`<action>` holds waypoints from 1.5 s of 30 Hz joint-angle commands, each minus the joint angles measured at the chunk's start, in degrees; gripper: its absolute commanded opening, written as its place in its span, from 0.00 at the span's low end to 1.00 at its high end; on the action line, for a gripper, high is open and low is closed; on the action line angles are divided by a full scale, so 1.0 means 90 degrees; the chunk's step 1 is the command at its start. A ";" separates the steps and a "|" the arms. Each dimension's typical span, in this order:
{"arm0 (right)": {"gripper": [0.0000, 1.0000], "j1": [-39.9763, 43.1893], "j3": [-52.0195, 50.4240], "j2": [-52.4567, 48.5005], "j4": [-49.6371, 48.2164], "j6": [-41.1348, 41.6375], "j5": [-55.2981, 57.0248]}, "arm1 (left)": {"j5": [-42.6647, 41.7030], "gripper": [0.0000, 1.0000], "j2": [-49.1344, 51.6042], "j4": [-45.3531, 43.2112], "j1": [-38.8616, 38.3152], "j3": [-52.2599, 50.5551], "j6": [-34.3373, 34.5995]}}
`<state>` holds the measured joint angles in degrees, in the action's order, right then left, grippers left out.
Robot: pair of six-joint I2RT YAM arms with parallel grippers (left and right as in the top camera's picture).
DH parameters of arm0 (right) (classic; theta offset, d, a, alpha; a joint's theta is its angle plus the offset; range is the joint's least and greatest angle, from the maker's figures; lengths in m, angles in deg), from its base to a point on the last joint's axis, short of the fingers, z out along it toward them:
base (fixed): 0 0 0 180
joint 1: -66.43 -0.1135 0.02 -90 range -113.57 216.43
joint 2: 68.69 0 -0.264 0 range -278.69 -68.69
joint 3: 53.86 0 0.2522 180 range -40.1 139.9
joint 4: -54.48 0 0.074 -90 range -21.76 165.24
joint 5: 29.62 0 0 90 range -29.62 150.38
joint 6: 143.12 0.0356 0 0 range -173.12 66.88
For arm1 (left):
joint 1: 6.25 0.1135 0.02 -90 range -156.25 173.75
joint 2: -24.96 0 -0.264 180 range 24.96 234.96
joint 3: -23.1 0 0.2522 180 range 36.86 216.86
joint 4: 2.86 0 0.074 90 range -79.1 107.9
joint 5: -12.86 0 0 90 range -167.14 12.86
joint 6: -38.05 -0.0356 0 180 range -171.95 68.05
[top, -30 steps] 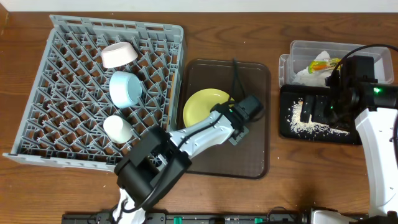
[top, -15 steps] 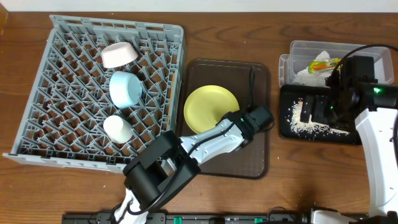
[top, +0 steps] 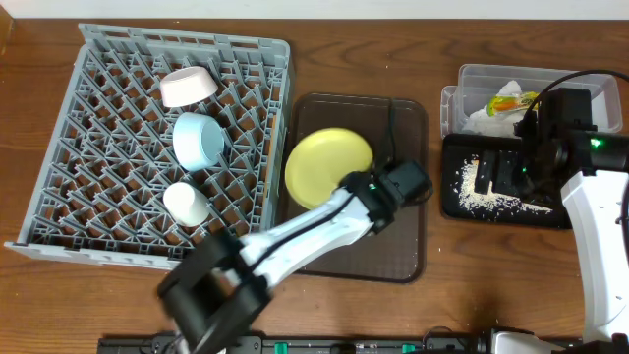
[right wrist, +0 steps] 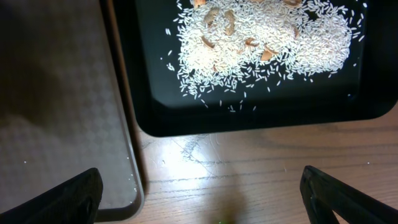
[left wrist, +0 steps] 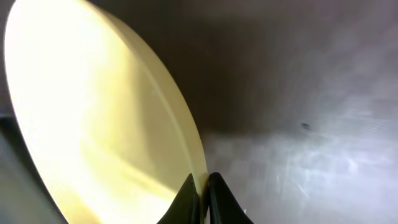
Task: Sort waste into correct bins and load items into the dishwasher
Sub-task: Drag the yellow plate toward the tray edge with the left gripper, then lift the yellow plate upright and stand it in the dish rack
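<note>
My left gripper [top: 366, 187] is shut on the rim of the round yellow plate [top: 327, 165] and holds it tilted over the brown serving tray [top: 405, 258]; the pinch shows in the left wrist view [left wrist: 203, 186]. The grey dish rack [top: 108, 79] at left holds a white bowl [top: 189, 87], a light blue bowl [top: 200, 140] and a small white cup [top: 185, 204]. My right gripper [top: 503, 172] is open and empty above the black tray [top: 452, 202] with rice scraps [right wrist: 267, 43]. The clear tub [top: 482, 77] holds the snack wrapper [top: 511, 100] and white tissue [top: 479, 120]. Chopsticks are out of view.
The brown serving tray's edge [right wrist: 127, 155] lies left of the black tray in the right wrist view, with bare wooden table [right wrist: 249, 168] between my right fingers. The left arm [top: 285, 236] stretches across the tray's front.
My left gripper has lifted the plate's right rim, tilting the plate and shifting it slightly toward the rack. The right arm has not moved.
</note>
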<state>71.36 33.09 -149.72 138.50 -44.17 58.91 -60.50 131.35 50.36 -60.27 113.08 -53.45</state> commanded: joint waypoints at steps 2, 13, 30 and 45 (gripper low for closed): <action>0.99 0.0034 0.0095 0.0068 0.0007 -0.0051 0.0066 | 0.0068 0.06 -0.0896 0.0041 0.0085 0.0112 -0.0044; 0.99 0.0034 0.0095 0.0068 0.0007 -0.0049 0.0066 | -0.0019 0.06 -0.2285 -0.0056 0.0838 0.0112 -0.0136; 0.99 0.0034 0.0095 0.0068 0.0007 -0.0049 0.0066 | -0.6866 0.06 -0.2669 -0.0707 0.4403 0.0107 0.0505; 0.99 0.0034 0.0095 0.0068 0.0029 -0.0049 0.0063 | -0.8621 0.06 -0.1377 -0.0704 0.6159 0.0104 0.0537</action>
<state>71.36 33.09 -149.72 138.74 -44.17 58.91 -135.07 117.32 44.07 -6.76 113.08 -48.88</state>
